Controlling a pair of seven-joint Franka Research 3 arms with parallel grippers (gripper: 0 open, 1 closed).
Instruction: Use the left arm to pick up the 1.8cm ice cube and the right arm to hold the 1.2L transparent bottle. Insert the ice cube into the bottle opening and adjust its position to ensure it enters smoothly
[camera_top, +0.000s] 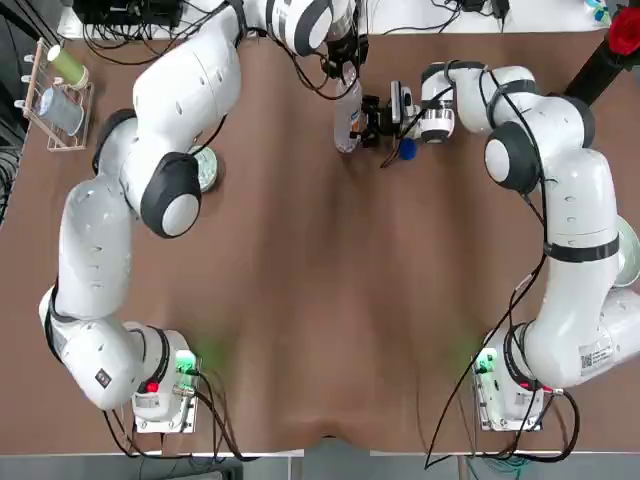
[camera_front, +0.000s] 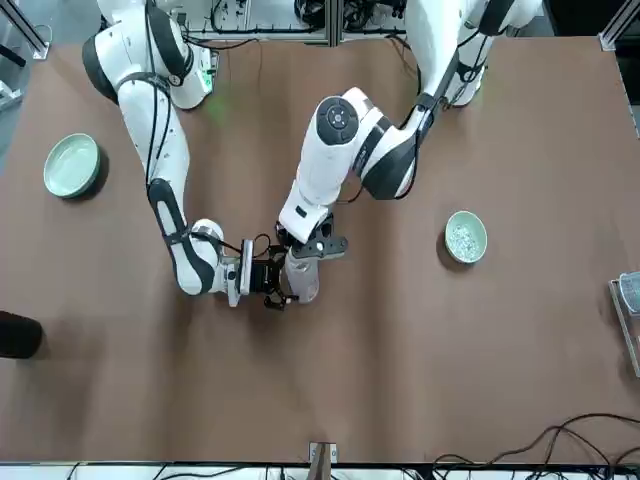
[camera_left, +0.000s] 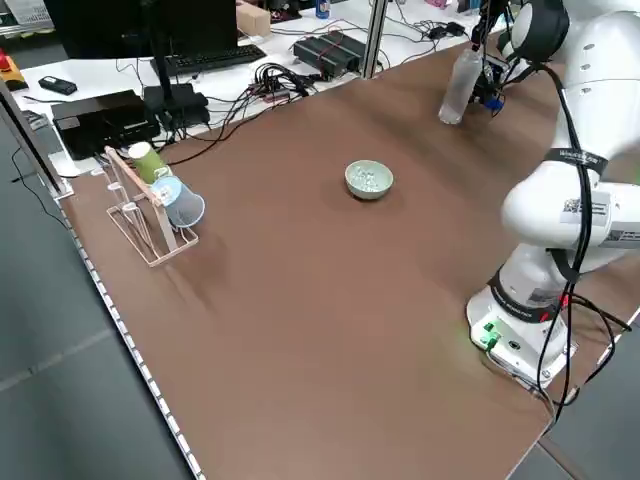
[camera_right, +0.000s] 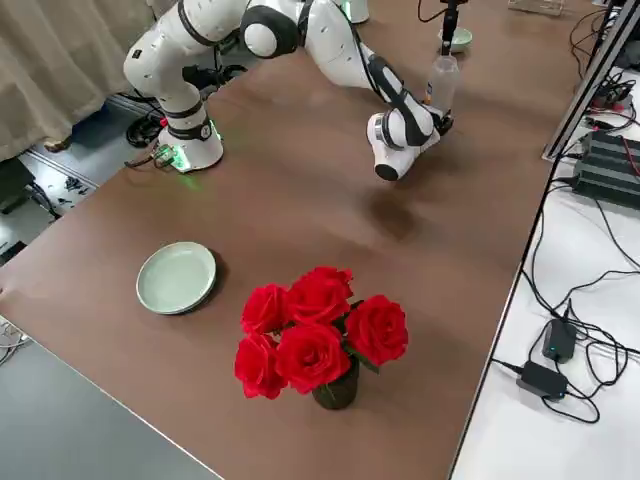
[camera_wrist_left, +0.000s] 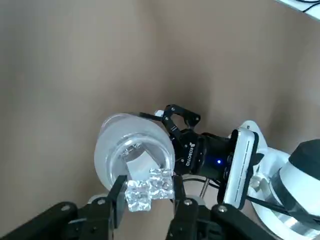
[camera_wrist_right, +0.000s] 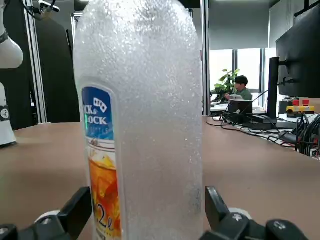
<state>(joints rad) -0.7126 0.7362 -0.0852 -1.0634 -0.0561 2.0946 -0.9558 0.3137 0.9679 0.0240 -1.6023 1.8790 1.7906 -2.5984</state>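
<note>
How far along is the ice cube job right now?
Done: the right gripper grips the upright bottle, and the left gripper has picked up the ice cube. In hand: the cube sits just over the bottle opening. Left: dropping it inside.

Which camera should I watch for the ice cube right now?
Left wrist view: the ice cube sits between the left gripper fingers, just over the bottle opening. In the top, front and side views the arm hides it or it is too small to see. The right wrist view shows only the bottle body.
</note>
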